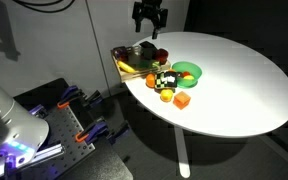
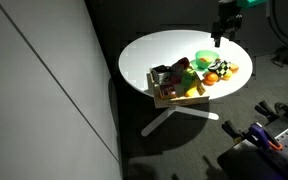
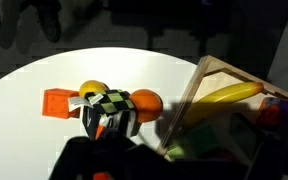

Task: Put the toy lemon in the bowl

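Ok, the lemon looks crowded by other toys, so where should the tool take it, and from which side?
Grip the toy lemon across its rounded middle, coming straight down from above. In the wrist view only its top shows: the checkered toy stands in front of it and the orange block lies close beside, so a sideways approach would likely bump them.

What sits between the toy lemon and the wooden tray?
In the wrist view, a black-and-green checkered toy and a round orange toy fruit lie between the toy lemon and the wooden tray.
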You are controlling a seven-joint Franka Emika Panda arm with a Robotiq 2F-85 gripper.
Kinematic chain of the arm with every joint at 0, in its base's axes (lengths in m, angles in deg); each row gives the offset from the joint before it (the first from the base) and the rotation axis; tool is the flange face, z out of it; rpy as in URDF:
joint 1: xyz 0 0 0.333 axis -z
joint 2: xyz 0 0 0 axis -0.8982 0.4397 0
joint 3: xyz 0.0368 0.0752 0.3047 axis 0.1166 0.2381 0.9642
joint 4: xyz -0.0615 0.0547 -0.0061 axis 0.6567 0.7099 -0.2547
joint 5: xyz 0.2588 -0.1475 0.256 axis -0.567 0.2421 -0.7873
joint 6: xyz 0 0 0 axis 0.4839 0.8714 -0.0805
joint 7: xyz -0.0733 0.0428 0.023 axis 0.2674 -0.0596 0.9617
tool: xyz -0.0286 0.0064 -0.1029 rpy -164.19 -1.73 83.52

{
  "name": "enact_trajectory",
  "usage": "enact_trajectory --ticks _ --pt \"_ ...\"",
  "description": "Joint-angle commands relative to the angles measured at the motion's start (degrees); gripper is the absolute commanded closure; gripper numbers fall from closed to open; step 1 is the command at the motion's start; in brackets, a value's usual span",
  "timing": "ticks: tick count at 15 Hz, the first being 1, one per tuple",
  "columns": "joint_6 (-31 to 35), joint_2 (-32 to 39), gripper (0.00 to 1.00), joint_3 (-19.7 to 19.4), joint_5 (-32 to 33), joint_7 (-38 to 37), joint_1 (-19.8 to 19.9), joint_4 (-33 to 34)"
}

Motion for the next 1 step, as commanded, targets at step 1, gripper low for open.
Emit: enact_trajectory --ticks 1 --pt "-0.2 0.2 0.0 0.3 0.0 0.0 0.3 0.1"
